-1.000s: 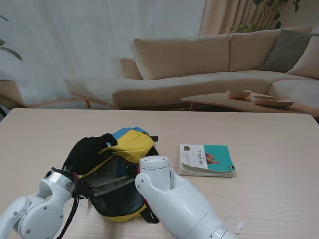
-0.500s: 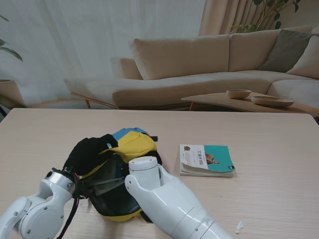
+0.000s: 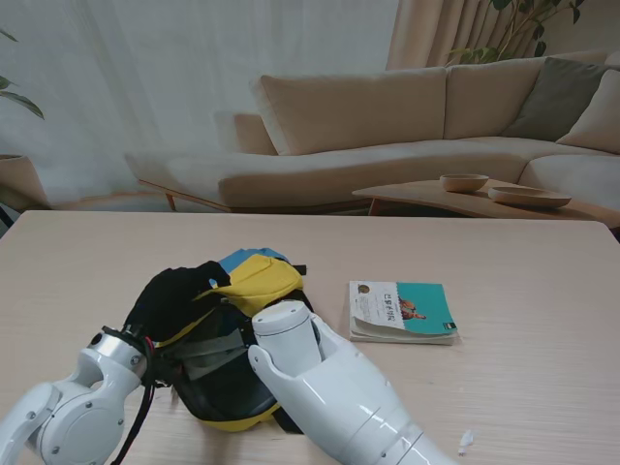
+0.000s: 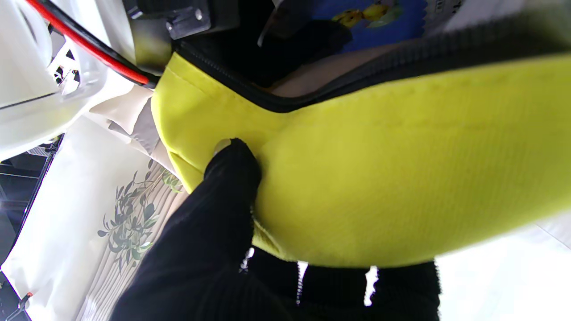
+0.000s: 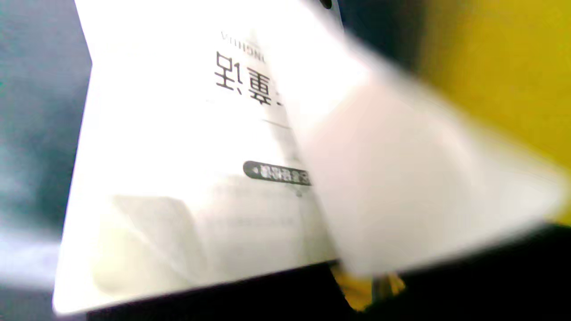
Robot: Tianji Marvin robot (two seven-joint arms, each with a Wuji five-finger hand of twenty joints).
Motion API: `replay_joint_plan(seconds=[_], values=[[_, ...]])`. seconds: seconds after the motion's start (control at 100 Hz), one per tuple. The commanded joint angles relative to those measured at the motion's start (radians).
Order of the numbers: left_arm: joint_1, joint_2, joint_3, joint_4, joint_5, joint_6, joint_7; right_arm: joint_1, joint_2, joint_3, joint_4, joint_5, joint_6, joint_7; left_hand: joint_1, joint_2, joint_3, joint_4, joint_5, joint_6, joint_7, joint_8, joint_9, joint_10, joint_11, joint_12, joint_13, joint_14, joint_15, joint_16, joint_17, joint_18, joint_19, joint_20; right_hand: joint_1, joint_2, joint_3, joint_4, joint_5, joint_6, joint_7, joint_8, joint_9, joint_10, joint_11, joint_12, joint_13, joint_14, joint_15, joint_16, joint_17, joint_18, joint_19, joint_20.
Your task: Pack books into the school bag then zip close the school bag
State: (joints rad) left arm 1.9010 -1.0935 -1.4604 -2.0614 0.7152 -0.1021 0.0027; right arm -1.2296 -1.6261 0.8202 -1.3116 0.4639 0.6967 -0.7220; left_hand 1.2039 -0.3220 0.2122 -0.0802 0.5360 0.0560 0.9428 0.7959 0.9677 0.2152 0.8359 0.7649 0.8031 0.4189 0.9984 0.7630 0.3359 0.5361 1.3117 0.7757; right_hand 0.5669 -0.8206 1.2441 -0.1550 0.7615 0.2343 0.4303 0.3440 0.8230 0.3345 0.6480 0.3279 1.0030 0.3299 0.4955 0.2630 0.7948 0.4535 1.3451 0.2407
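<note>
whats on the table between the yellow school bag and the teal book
Nothing: in the stand view, only bare light wood table separates the open yellow and black school bag from the teal and white paperback book on its right.

— Where do I look from?
— High on my stand, down at the table (image 3: pixel 542 291). My two wrist cameras sit very close.
— What do they share?
— All three see the yellow school bag (image 3: pixel 260 281) (image 4: pixel 401 178) (image 5: pixel 499 67).
</note>
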Motion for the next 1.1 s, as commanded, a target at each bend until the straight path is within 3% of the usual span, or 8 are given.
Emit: replay_joint_plan(seconds=[0.0, 0.16, 0.44, 0.6, 0.7, 0.94, 1.02, 1.09], values=[[0.005, -0.004, 0.0, -0.017, -0.003, -0.003, -0.016, -0.011, 0.004, 0.006, -0.024, -0.009, 0.006, 0.02, 0.085, 0.088, -0.002, 0.014, -0.014, -0.058, 0.104, 0.063, -0.008, -0.018, 0.013, 0.02, 0.0, 0.028, -0.004, 0.02, -0.008, 0.018, 0.011, 0.016, -0.034, -0.03, 0.002, 0.017, -0.026, 0.011, -0.016, -0.022, -0.026, 0.032, -0.009, 0.005, -0.036, 0.032, -0.038, -0.018, 0.001, -0.002, -0.005, 0.0], [0.004, -0.004, 0.0, -0.016, -0.003, -0.005, -0.012, -0.03, 0.025, 0.024, -0.069, -0.056, 0.031, 0.05, 0.086, 0.088, -0.002, 0.014, -0.014, -0.056, 0.104, 0.063, -0.008, -0.017, 0.013, 0.02, 0.0, 0.028, -0.004, 0.02, -0.008, 0.019, 0.011, 0.016, -0.049, -0.033, -0.012, 0.015, -0.097, 0.044, -0.055, -0.076, -0.126, 0.048, -0.031, 0.0, -0.118, 0.04, -0.14, -0.049, -0.071, -0.009, -0.092, -0.031], [-0.01, -0.004, 0.003, -0.005, -0.009, -0.006, -0.015, -0.084, 0.079, 0.055, -0.177, -0.117, 0.036, 0.105, 0.086, 0.088, -0.002, 0.015, -0.014, -0.057, 0.104, 0.063, -0.008, -0.017, 0.013, 0.02, -0.001, 0.027, -0.005, 0.02, -0.008, 0.018, 0.011, 0.016, -0.047, 0.005, -0.038, 0.02, -0.241, 0.062, -0.066, -0.202, -0.349, 0.04, -0.074, -0.019, -0.282, 0.023, -0.406, -0.159, -0.263, -0.049, -0.4, -0.15], [-0.023, -0.003, 0.007, 0.008, -0.014, 0.0, -0.021, -0.128, 0.112, 0.074, -0.251, -0.14, 0.026, 0.134, 0.086, 0.089, -0.002, 0.015, -0.015, -0.057, 0.105, 0.063, -0.008, -0.017, 0.014, 0.02, -0.001, 0.026, -0.004, 0.02, -0.008, 0.018, 0.011, 0.016, -0.044, 0.055, -0.044, 0.03, -0.267, 0.065, -0.083, -0.25, -0.408, 0.031, -0.076, -0.023, -0.338, 0.01, -0.445, -0.177, -0.28, -0.069, -0.541, -0.246], [-0.031, -0.003, 0.008, 0.014, -0.017, 0.003, -0.025, -0.156, 0.131, 0.088, -0.294, -0.144, 0.021, 0.152, 0.086, 0.088, -0.003, 0.014, -0.014, -0.056, 0.105, 0.064, -0.008, -0.016, 0.014, 0.02, -0.001, 0.027, -0.004, 0.02, -0.008, 0.018, 0.011, 0.016, -0.041, 0.092, -0.046, 0.038, -0.277, 0.068, -0.098, -0.265, -0.437, 0.027, -0.071, -0.024, -0.368, 0.005, -0.452, -0.181, -0.274, -0.077, -0.636, -0.272], [-0.046, -0.001, 0.013, 0.028, -0.023, 0.013, -0.036, -0.251, 0.197, 0.133, -0.42, -0.131, -0.029, 0.221, 0.086, 0.088, -0.003, 0.014, -0.014, -0.056, 0.105, 0.063, -0.008, -0.017, 0.015, 0.02, -0.001, 0.027, -0.004, 0.021, -0.007, 0.018, 0.012, 0.017, -0.039, 0.102, -0.027, 0.047, -0.232, 0.053, -0.07, -0.257, -0.383, 0.02, -0.07, -0.027, -0.327, 0.006, -0.436, -0.175, -0.249, -0.063, -0.661, -0.27], [-0.051, -0.001, 0.016, 0.033, -0.028, 0.018, -0.041, -0.287, 0.225, 0.153, -0.469, -0.126, -0.051, 0.26, 0.086, 0.088, -0.002, 0.015, -0.014, -0.055, 0.105, 0.063, -0.008, -0.016, 0.015, 0.02, -0.001, 0.028, -0.004, 0.021, -0.008, 0.018, 0.011, 0.017, -0.044, 0.104, -0.021, 0.048, -0.215, 0.036, -0.016, -0.233, -0.335, 0.007, -0.071, -0.024, -0.311, 0.0, -0.376, -0.141, -0.245, -0.064, -0.627, -0.262], [-0.054, 0.0, 0.018, 0.036, -0.028, 0.021, -0.045, -0.322, 0.249, 0.173, -0.514, -0.117, -0.069, 0.297, 0.086, 0.089, -0.002, 0.015, -0.015, -0.055, 0.105, 0.063, -0.008, -0.017, 0.015, 0.02, -0.001, 0.026, -0.004, 0.021, -0.008, 0.018, 0.011, 0.017, -0.051, 0.108, -0.023, 0.049, -0.196, 0.029, 0.035, -0.202, -0.29, 0.007, -0.06, -0.016, -0.316, 0.004, -0.263, -0.079, -0.27, -0.052, -0.526, -0.239]])
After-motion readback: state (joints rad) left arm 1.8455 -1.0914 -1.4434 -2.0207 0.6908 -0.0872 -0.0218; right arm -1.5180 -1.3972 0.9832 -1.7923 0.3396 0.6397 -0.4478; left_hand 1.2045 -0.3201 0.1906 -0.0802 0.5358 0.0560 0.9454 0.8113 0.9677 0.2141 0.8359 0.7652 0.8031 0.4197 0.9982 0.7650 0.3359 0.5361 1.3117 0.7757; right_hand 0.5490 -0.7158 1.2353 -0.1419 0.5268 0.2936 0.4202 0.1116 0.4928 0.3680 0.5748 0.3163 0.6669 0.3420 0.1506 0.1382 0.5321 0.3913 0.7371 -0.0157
